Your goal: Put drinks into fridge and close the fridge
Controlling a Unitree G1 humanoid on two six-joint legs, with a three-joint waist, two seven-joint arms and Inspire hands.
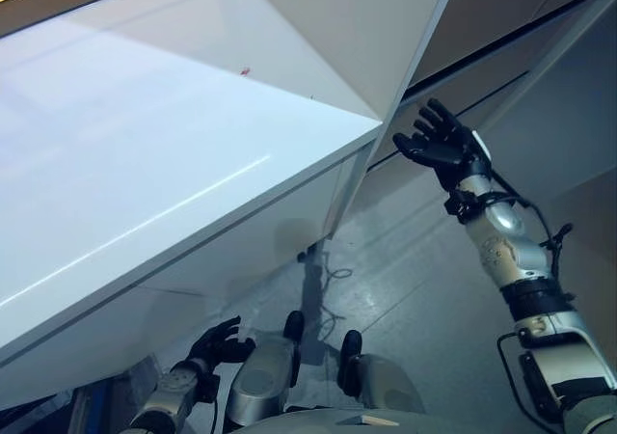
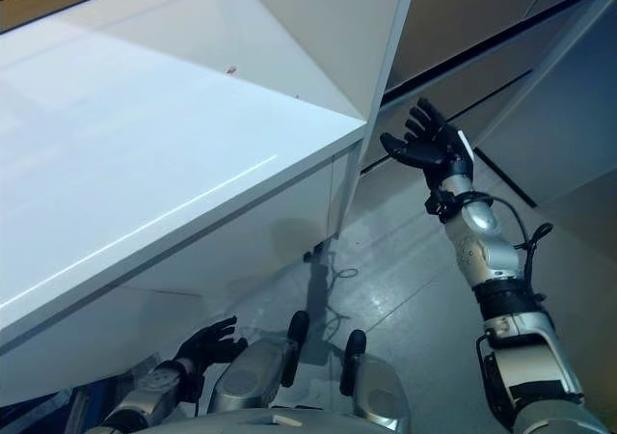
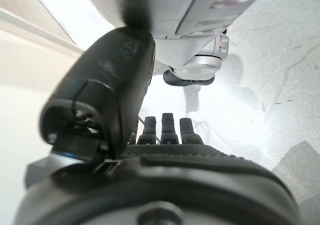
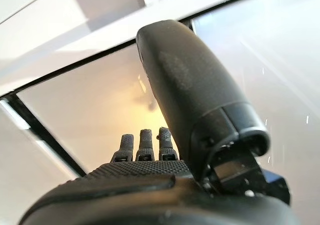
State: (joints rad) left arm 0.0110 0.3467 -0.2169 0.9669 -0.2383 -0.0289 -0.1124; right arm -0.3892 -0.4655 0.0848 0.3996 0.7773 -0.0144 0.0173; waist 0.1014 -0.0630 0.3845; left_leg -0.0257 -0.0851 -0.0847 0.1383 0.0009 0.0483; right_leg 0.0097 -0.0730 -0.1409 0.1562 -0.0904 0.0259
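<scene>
We see the countertop as a broad, smooth white slab with a glossy face, filling the upper left of the head views; its long lower edge runs on a slant from the lower left up toward the middle right, and it ends in a sharp corner pointing toward the right hand. Above that corner a second white panel with a thin straight edge rises toward the top of the view. Behind them we make out flat grey-beige cabinet fronts divided by dark narrow gaps. Our right hand is raised on its silver-grey arm, its dark textured fingers spread wide and straight and holding nothing; it sits just to the right of the countertop's corner, close to it but apart from it, so far as we can tell. In the right wrist view the thumb stands up large against the pale panels. Our left hand hangs low beneath the slab, over the speckled grey floor, its fingers relaxed and empty. We see no drinks in either hand or anywhere in view.
</scene>
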